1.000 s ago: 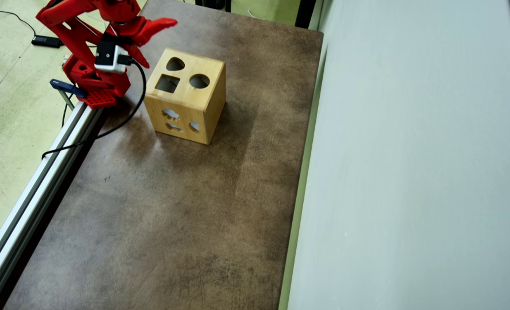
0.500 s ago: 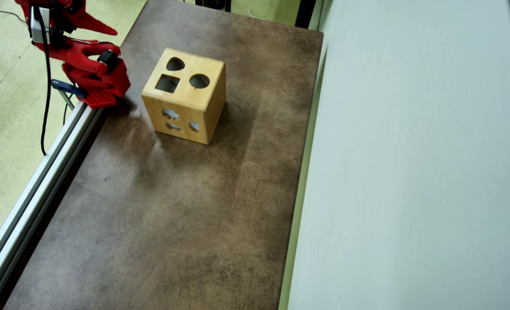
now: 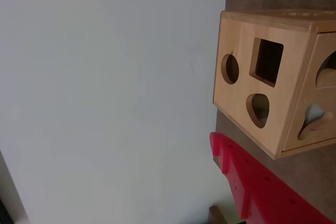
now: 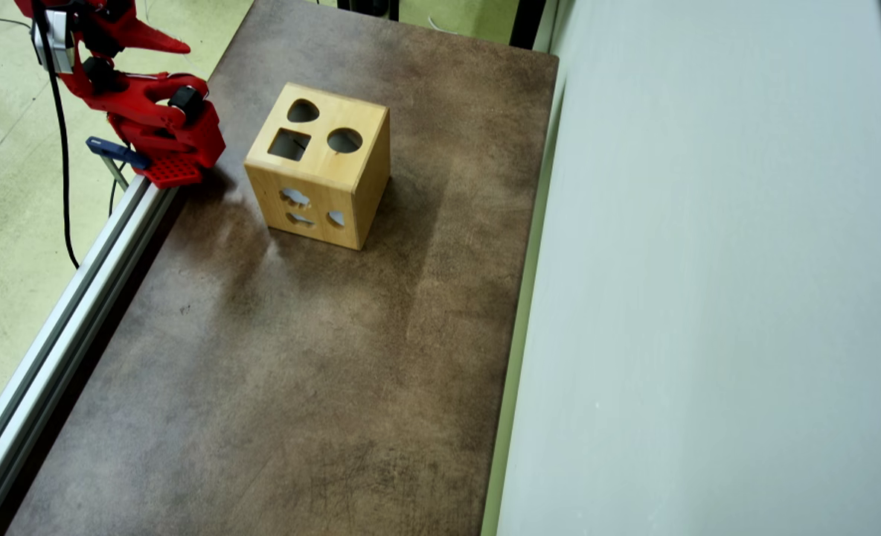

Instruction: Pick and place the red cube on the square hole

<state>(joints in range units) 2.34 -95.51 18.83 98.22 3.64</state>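
Here, my arm (image 4: 154, 123) is folding back over its base at the far left corner of the worktop (image 4: 299, 357), as the overhead view is showing it, and my gripper (image 4: 150, 43) is hanging out past the worktop's left edge, above the pale green floor (image 4: 9, 186). Only one red finger (image 4: 159, 45) is showing clearly there, pointing right, so I cannot tell whether my jaws are standing wide or narrow. I am holding nothing that either view is showing.

The wooden box (image 4: 320, 165) is standing on the worktop near its far edge, just to the right of my base and clear of it. Its top face is carrying three cutouts: the square hole (image 4: 289, 144) on the left side, a round hole (image 4: 344, 140) beside it on the right, and a teardrop hole (image 4: 303, 111) behind them, nearer the far edge. The box's near side is showing three smaller shaped openings.

In the wrist view the picture is lying on its side. The box (image 3: 273, 77) is filling the upper right, with the square hole (image 3: 267, 62) dark and open, the round hole (image 3: 230, 68) to its left and the teardrop hole (image 3: 258, 110) below. One red finger (image 3: 247, 182) is crossing the lower right corner, apart from the box. A pale wall (image 3: 105, 87) is taking up the left half.

The red cube is not appearing in either view, so I cannot tell where it is lying.

An aluminium rail (image 4: 61, 327) is running along the worktop's left edge, and a black cable (image 4: 59, 149) is hanging down from my wrist over the floor.
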